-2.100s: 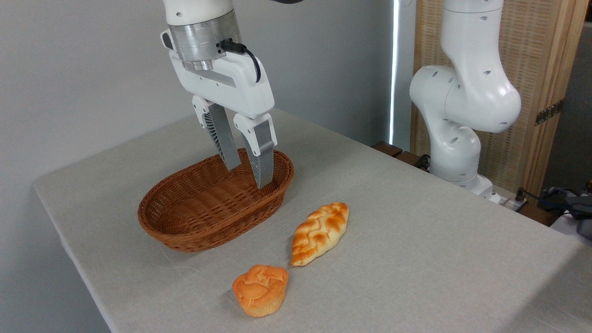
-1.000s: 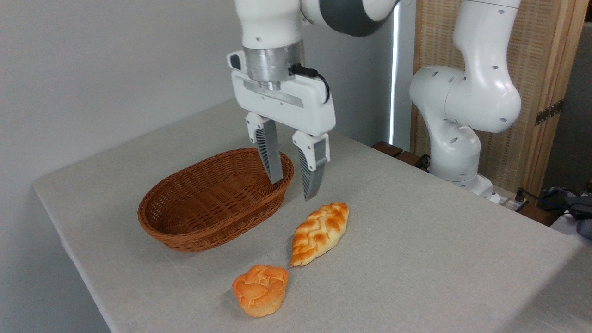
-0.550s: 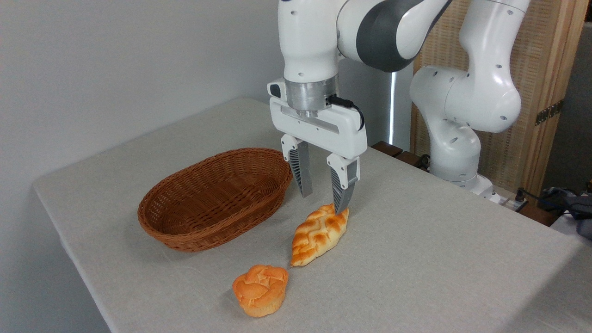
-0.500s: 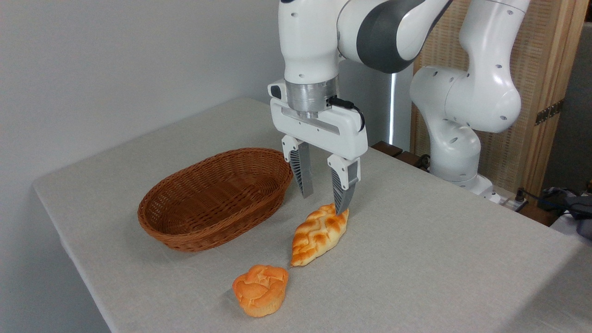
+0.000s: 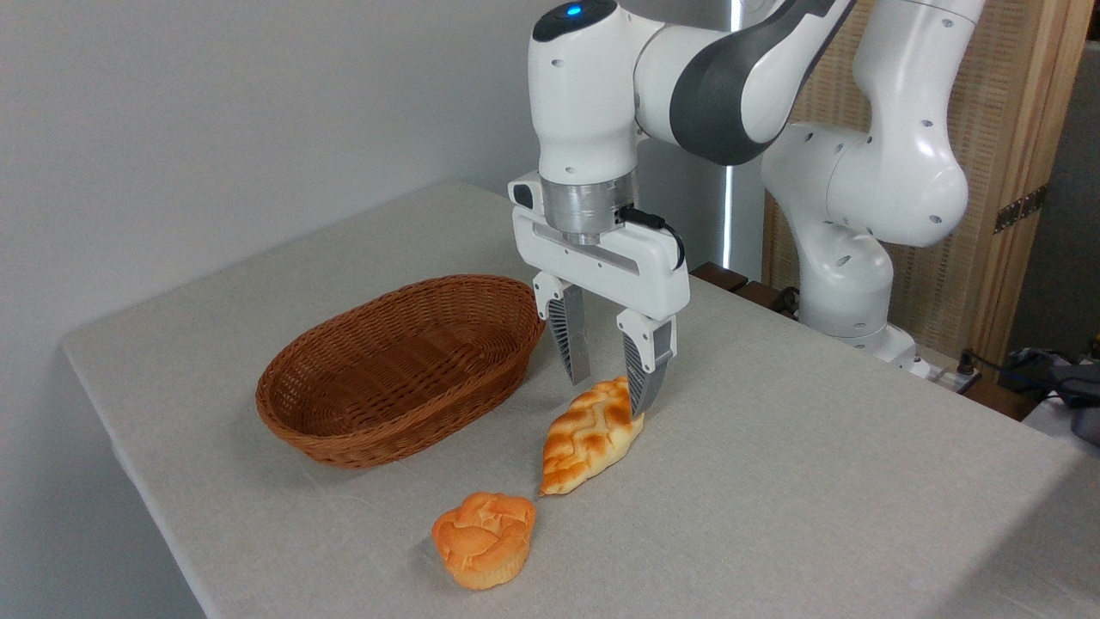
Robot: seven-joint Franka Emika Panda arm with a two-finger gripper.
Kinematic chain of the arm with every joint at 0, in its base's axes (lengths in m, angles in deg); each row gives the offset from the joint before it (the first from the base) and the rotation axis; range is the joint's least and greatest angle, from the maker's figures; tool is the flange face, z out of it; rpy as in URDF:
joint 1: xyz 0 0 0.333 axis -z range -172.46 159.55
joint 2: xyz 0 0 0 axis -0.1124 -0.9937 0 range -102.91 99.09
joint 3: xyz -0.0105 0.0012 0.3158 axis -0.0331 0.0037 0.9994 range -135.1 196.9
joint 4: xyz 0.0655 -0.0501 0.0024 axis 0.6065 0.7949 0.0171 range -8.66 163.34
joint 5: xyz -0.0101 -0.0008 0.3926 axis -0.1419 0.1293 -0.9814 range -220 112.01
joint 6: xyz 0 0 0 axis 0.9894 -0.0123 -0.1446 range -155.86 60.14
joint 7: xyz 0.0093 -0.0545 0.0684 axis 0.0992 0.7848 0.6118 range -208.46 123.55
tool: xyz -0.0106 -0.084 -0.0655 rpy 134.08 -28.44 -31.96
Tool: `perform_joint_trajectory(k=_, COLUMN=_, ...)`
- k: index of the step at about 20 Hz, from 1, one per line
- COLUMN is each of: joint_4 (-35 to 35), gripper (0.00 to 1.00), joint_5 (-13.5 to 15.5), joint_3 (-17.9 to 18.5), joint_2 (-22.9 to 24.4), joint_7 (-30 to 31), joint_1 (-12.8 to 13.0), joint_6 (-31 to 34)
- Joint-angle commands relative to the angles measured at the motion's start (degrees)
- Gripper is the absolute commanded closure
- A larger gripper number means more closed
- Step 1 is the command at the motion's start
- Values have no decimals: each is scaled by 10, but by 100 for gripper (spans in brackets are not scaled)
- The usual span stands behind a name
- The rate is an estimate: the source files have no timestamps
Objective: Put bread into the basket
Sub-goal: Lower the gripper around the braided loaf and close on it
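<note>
The table (image 5: 773, 481) fills most of the room in front of me, covered in a pale grey-beige cloth that runs off the near and right edges. Behind its far right side stands the white robot arm (image 5: 868, 172), its base beyond the table edge and its upper links bending over towards the middle of the cloth.

The basket (image 5: 391, 430) sits on the left half of the table, an oval of reddish-brown wicker with a braided rim. I can see right down to its woven floor, and there is nothing lying in it.

The gripper (image 5: 610, 397) hangs fingers-down just right of the basket's far end, over the upper tip of the bread. Its jaws stand spread apart, with a clear gap between them. The left finger (image 5: 571, 344) comes down beside the loaf's far tip, and the right finger (image 5: 646, 370) crosses in front of the loaf's upper right edge. From here I cannot quite tell whether either fingertip touches the crust or stops just short of it.

The bread (image 5: 589, 438) lies flat on the cloth, outside the basket and a little to its right, its pointed ends running from far right to near left.

A round orange bun (image 5: 483, 537) sits nearest me, just beyond the loaf's lower tip, apart from it.
</note>
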State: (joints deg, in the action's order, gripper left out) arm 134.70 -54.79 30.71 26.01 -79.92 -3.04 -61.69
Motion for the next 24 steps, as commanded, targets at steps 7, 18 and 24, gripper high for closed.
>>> perform_joint_trajectory(k=7, joint_4=20, gripper=0, joint_5=-7, joint_3=5, joint_2=2, joint_7=4, joint_1=5, joint_6=-23)
perform_joint_trajectory(k=18, joint_4=30, gripper=0, joint_5=-8, joint_3=5, joint_2=-3, joint_7=3, joint_1=4, joint_6=-57)
perform_joint_trajectory(k=24, joint_4=35, gripper=0, joint_5=-8, joint_3=5, joint_2=-6, joint_7=2, joint_1=2, joint_6=-77)
